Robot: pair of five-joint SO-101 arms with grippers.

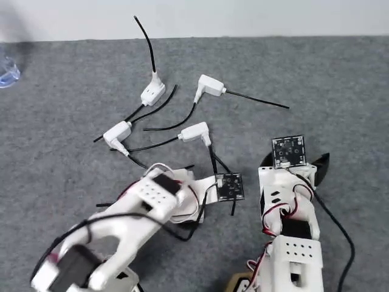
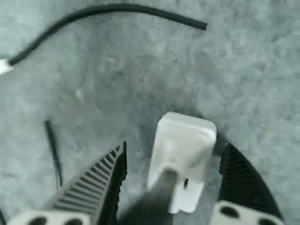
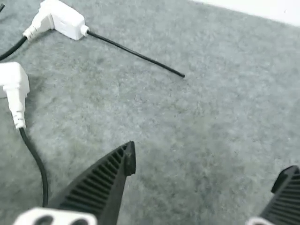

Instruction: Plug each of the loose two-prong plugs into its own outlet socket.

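Plug [image 2: 185, 138] at lower centre looks light, rigid and slick; my spread left gripper [image 2: 176, 155] should pinch its flat sides

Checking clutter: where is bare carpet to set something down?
Bare carpet lies right of the right gripper, beyond the thin cord; more left of the leftmost plug. The middle is crowded with plugs and cords around the left gripper.
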